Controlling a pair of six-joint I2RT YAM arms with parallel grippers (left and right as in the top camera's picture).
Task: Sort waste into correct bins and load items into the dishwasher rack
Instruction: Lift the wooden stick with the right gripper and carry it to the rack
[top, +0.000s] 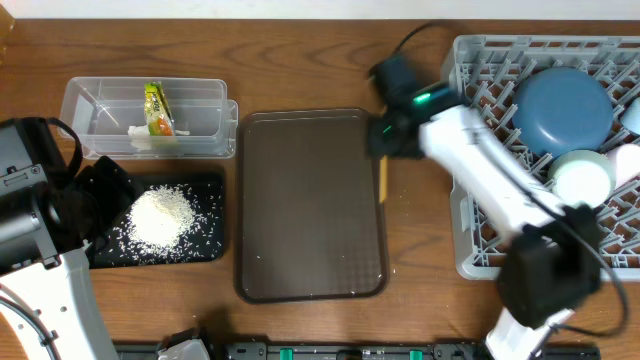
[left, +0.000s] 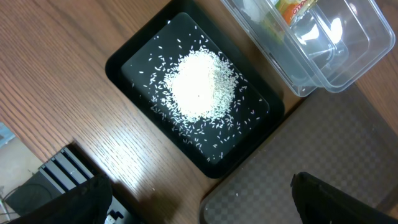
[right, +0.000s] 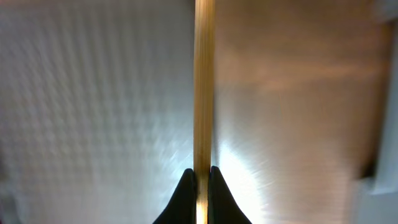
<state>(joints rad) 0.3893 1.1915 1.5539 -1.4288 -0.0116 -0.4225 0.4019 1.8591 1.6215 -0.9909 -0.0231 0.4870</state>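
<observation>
Your right gripper (right: 199, 179) grips the stick (right: 204, 74) only at the very fingertips, and that is where trouble could start. The stick is thin and smooth, and in the wrist view most of its length runs away from the pinch toward the top of the frame, so I judge it could pivot or slide out on any quick swing. In the overhead view it lies along the right rim of the brown tray (top: 310, 200), centre of frame, with the rack (top: 470, 255) just to the right. Whether it has cleared the rim I cannot tell, and a low carry could snag it there. The rack's lattice base is open, so a stick set down flat may drop through, and the dish (top: 562, 108) and mint bowl (top: 583, 178) already standing in the rack leave little room for the arm. As for the grip itself, the two black tips are pressed together on the stick with no gap either side. The wrist picture is blurred, so how much pad bears on the wood is unclear. Your left gripper (left: 211, 202) is spread wide and empty above the left end of the black tray (left: 118, 65), which holds the rice (left: 199, 84) at left of frame. The wrapper (top: 157, 108) sits in the tub (top: 215, 95), upper left.
</observation>
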